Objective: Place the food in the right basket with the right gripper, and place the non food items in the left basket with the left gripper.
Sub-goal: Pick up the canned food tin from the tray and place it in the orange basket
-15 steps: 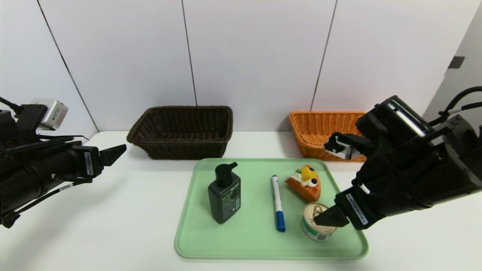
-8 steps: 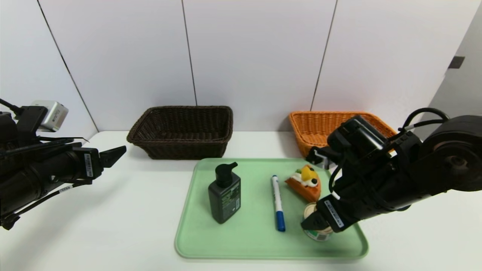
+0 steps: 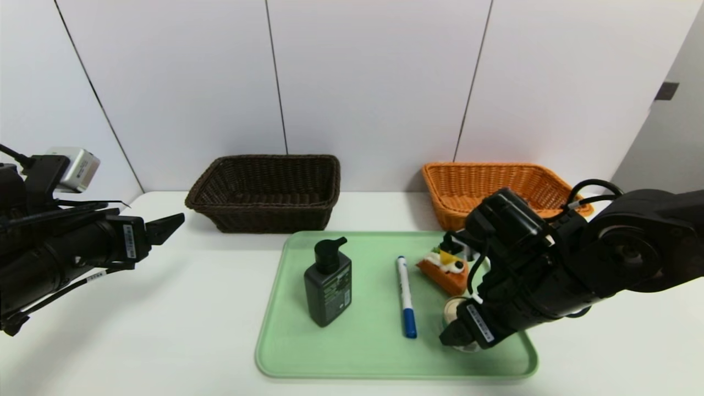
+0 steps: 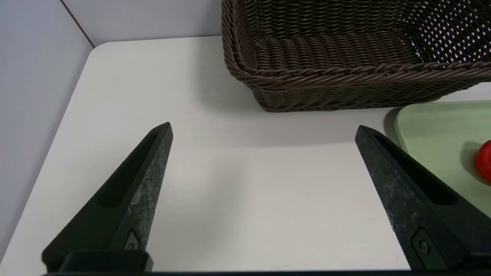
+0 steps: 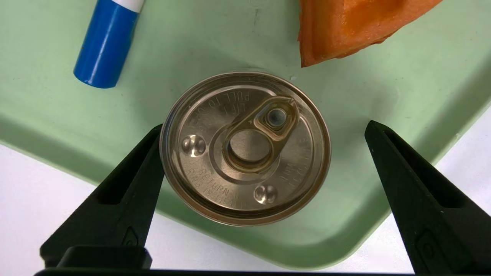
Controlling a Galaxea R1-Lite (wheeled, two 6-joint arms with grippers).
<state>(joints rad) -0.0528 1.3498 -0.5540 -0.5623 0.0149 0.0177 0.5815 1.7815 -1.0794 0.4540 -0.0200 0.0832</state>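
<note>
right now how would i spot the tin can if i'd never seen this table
Find the pale green tray in front of the two baskets. Near its front right corner, between the fingers of the open right gripper, stands a short round can. Unlike the long marker and orange wedge, it has a metal ring-pull lid.

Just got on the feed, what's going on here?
The right gripper is down over the tin can on the green tray, fingers open on either side of it, not clamped. The cake slice, the marker and the dark pump bottle are also on the tray. The left gripper hangs open over the table, in front of the dark brown basket. The orange basket stands behind the tray's right side.
</note>
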